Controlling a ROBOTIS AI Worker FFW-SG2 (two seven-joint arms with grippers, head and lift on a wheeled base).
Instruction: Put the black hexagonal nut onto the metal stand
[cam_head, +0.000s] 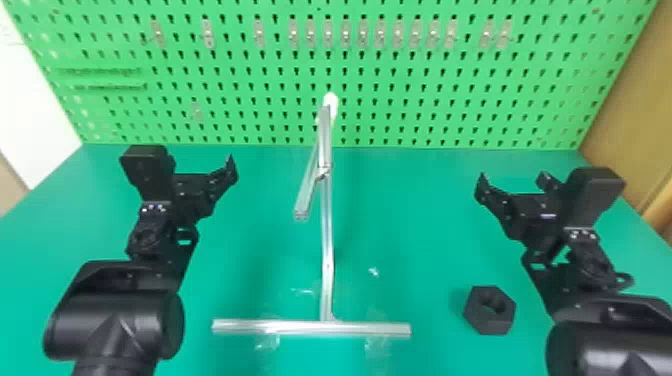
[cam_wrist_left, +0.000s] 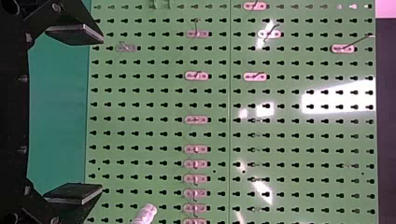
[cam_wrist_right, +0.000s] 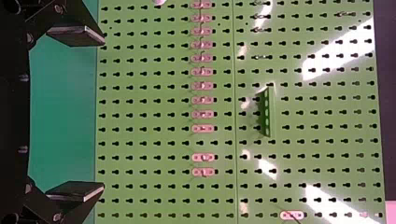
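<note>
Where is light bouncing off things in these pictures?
Head view: small white glints on the green tabletop near the metal stand; left wrist view: bright white patches on the pegboard; right wrist view: slanting white patches there too.

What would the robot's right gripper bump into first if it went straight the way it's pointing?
The open right gripper would probably meet the green pegboard or a small fitting on it; how far ahead is hard to judge.
</note>
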